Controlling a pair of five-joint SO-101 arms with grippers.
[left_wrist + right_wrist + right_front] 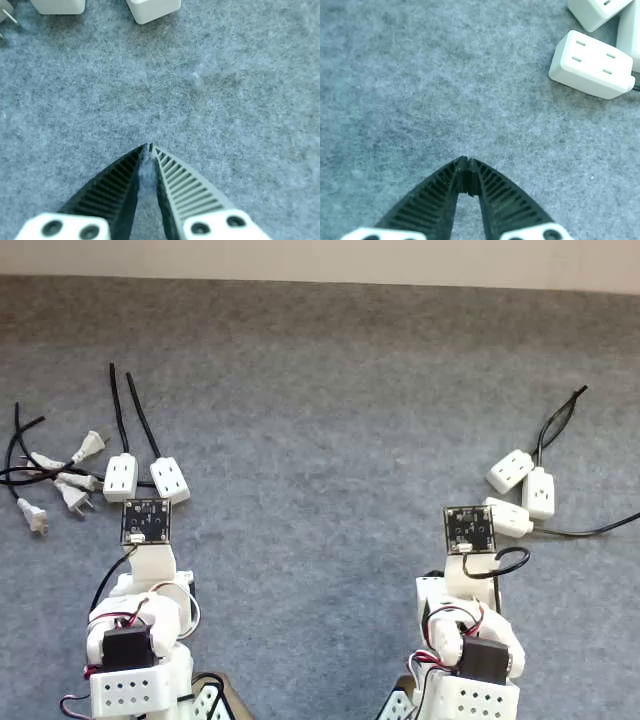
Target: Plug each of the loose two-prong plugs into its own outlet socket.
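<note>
**Plainly, both grippers are closed and empty, and no plug is in a socket**

The left gripper (150, 150) hangs over bare gray felt (240, 100), just short of the two white sockets (120, 477), its jaws pressed tip to tip on nothing. Loose plugs (88, 447) lie in a tangle of black cords just left of those sockets, prongs bare. Well to the right of those sockets sit three more sockets (540, 492), with the right gripper (468, 162), likewise pinched together and empty, near them.
</note>
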